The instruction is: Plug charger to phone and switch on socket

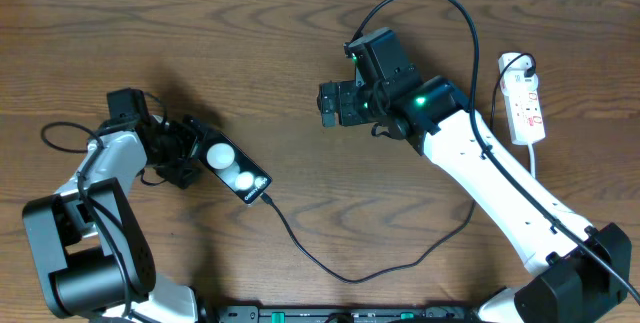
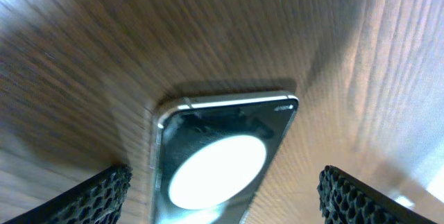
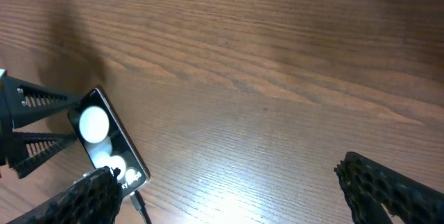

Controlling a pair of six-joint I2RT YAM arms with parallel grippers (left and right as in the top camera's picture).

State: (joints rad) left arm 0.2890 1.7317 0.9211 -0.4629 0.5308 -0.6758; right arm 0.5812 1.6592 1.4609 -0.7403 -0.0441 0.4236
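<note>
Phone (image 1: 238, 171) lying between spread left pincer (image 1: 194, 153) fingers, untouched, right pincer (image 1: 328, 105) open, empty

Robot lab, wood-grain table (image 1: 250, 23)

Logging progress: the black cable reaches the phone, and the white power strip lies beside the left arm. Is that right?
Not quite. The black cable does reach the phone, but the overhead view shows the white power strip beside the right arm.
</note>
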